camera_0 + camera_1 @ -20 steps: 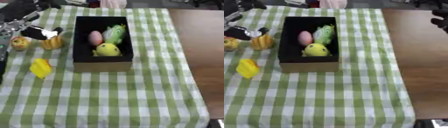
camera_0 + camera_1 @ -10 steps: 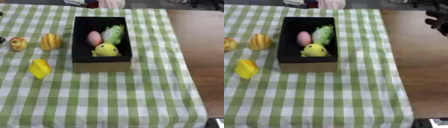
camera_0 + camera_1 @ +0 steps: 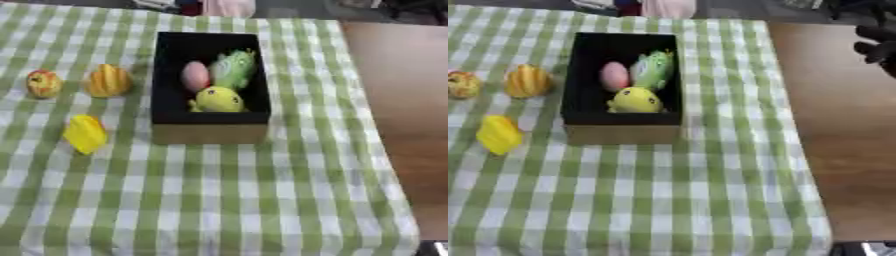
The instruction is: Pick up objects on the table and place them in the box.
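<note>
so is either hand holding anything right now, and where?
Nothing seen held. Only the right hand shows, at the right eye view's upper right edge over bare wooden table, apart from the objects. Left hand is not in view.

A checked cloth (image 3: 219,200) is covering the table (image 3: 402,115); a box (image 3: 208,132) and three yellowish toys (image 3: 85,133) are lying on it.

The desk (image 3: 227,200) lies bare in front of the box (image 3: 210,132) and along its right side. To its left, three small things sit well apart: a yellow lump (image 3: 85,133), an orange gourd (image 3: 108,81) and a reddish ball (image 3: 43,83). The box's left edge stands free; three toys (image 3: 219,82) crowd its middle and right.
</note>
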Motion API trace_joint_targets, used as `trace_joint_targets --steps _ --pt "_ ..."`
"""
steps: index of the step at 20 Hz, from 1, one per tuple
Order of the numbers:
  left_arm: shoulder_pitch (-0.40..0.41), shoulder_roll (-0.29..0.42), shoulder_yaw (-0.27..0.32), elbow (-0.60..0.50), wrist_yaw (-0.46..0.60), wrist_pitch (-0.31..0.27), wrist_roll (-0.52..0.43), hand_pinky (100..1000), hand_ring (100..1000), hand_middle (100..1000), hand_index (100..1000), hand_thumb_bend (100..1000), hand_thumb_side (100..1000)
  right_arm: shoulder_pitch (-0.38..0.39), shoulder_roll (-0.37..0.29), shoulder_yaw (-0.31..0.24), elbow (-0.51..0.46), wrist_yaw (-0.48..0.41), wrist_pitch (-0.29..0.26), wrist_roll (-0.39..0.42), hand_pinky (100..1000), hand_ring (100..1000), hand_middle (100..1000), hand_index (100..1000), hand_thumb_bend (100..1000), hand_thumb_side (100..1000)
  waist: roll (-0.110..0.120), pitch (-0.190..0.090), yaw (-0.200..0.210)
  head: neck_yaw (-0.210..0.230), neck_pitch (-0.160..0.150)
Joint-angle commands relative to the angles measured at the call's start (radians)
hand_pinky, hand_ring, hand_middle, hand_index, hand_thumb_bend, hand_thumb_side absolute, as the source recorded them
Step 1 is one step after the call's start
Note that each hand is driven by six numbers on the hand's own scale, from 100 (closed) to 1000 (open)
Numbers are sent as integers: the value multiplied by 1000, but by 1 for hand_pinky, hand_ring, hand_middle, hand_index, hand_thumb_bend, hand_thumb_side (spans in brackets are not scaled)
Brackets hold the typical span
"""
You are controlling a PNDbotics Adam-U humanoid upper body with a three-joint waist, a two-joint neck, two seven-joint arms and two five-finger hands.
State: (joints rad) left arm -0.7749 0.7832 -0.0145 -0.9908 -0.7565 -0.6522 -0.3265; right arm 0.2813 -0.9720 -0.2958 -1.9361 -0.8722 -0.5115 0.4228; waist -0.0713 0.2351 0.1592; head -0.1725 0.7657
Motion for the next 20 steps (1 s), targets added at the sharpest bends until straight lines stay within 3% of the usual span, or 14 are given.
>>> trace_joint_targets --steps 1,5,9,12,20 --pt "-31 22 31 35 -18 2 24 906 862 783 890 479 623 -2 -16 -18 -13 6 1 -5 1000 1000 623 995 100 880 1 -10 -3 -2 4" --pt "-63 0 43 89 -62 -3 44 907 867 791 889 486 582 -6 -13 -20 -9 4 4 -7 1000 1000 623 995 100 880 1 -4 -8 -2 4" --pt "-106 -40 50 157 -93 -5 28 914 867 792 874 440 617 -15 -12 -21 -6 -1 10 -6 1000 1000 623 996 100 881 2 3 -14 1 4" --pt "-146 -72 52 204 -99 -7 -12 916 875 803 877 472 626 -25 -12 -19 -4 -2 17 -3 1000 1000 623 996 100 883 5 10 -22 6 4" --pt "-237 -143 52 261 -233 69 -15 918 871 768 864 551 616 -46 -14 -12 2 3 32 5 1000 1000 622 996 100 886 14 24 -37 11 4"
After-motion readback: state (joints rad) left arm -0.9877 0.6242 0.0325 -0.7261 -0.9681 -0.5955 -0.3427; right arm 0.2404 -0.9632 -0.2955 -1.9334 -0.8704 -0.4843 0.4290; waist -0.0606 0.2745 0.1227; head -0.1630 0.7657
